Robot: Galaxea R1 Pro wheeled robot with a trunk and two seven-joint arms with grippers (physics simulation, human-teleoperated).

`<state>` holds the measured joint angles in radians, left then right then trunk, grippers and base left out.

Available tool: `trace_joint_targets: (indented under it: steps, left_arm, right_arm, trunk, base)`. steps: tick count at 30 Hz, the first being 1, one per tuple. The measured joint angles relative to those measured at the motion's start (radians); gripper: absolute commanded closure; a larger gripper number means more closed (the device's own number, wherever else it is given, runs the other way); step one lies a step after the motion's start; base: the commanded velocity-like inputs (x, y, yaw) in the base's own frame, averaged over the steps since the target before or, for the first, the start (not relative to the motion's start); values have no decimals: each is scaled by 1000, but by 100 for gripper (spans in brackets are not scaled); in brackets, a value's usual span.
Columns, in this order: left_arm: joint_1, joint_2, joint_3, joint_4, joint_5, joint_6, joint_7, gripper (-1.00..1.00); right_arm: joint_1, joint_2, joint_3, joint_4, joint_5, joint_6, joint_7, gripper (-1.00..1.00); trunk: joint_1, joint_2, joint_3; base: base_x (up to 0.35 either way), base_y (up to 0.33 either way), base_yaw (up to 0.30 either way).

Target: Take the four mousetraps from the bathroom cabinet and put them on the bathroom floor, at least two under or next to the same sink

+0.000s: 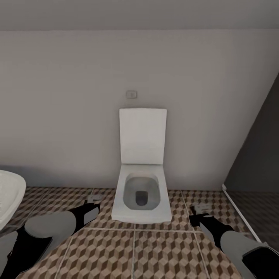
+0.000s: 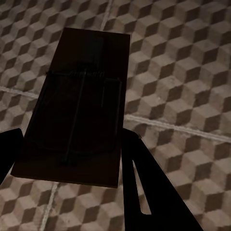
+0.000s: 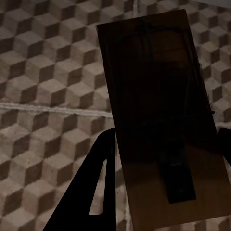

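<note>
sink (image 1: 9, 193): cut by frame edge | mousetraps (image 1: 94, 198): detail too small

White toilet (image 1: 141, 193) against the pale wall (image 1: 58, 97), seat lid (image 1: 143, 135) raised upright, bowl open. Small grey plate (image 1: 131, 93) above it on the wall, possibly a flush button. Dark panel (image 1: 259, 155) at far right, white-trimmed along its base.

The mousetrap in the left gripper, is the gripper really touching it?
Touching. In the left wrist view the dark mousetrap sits between the left gripper's two black fingers, its edges pressed against them, held up above the patterned floor.
</note>
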<state>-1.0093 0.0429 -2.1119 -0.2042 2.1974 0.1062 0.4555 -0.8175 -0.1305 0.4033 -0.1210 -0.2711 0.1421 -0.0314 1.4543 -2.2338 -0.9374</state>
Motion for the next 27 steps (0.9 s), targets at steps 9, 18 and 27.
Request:
trace_joint_targets:
  steps: [9,18,27]
  left_arm:
    - [0,0,0,0,0,0,0,100]
    - [0,0,0,0,0,0,0,100]
    - [0,0,0,-1,0,-29,0,100]
  right_arm:
    - [0,0,0,0,0,-1,-2,100]
    - [0,0,0,0,0,-1,-2,100]
    - [0,0,-1,1,0,-1,-2,100]
  trunk:
    - [34,-63,-31]
    - [69,-126,-60]
    - [104,-189,-88]
  base:
    - [0,0,89]
    - [0,0,3]
    - [0,0,0]
